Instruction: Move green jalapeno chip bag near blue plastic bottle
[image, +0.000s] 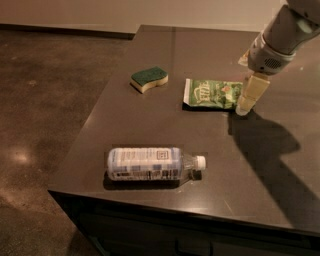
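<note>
The green jalapeno chip bag (212, 93) lies flat on the dark table (150, 120), right of centre. The blue plastic bottle (152, 163) lies on its side near the table's front edge, white cap pointing right. My gripper (246, 105) hangs from the arm at the upper right, its pale tips just at the bag's right end, low over the table. It holds nothing that I can see.
A green-topped yellow sponge (149, 79) sits left of the bag. The table's left edge drops to a brown floor (45, 100). The arm's shadow falls across the table's right side.
</note>
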